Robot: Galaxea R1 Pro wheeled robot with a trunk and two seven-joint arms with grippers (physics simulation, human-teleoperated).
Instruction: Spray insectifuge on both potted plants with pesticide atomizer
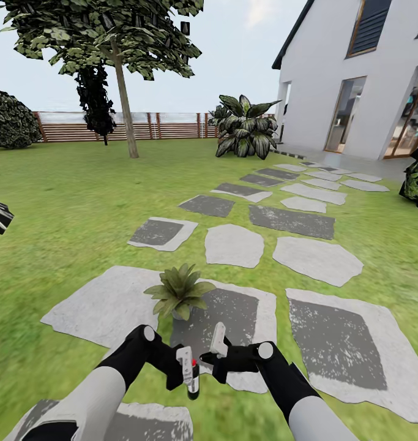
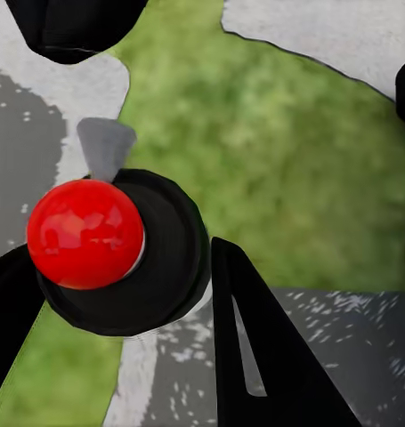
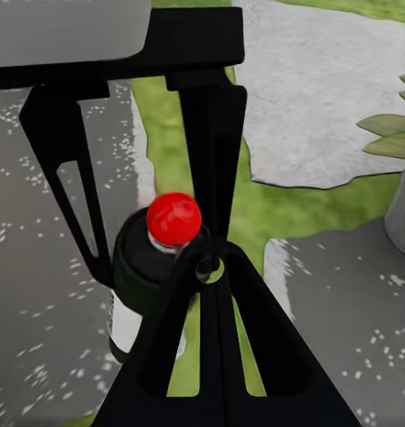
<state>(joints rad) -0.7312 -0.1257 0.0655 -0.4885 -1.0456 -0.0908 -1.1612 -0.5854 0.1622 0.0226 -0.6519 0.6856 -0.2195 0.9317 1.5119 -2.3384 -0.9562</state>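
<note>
Left claw (image 1: 185,367) grips a small dark bottle with a red-topped spray head (image 1: 193,381).
It hangs upright between the closed fingers; the right claw (image 1: 213,354) stands just beside, its opening unclear.

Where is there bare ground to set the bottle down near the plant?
The pale slab left of the potted plant is bare, and so is the dark-centred slab to its right. It is crowded just short of the plant, where the left end effector holds the bottle beside the right end effector.
</note>
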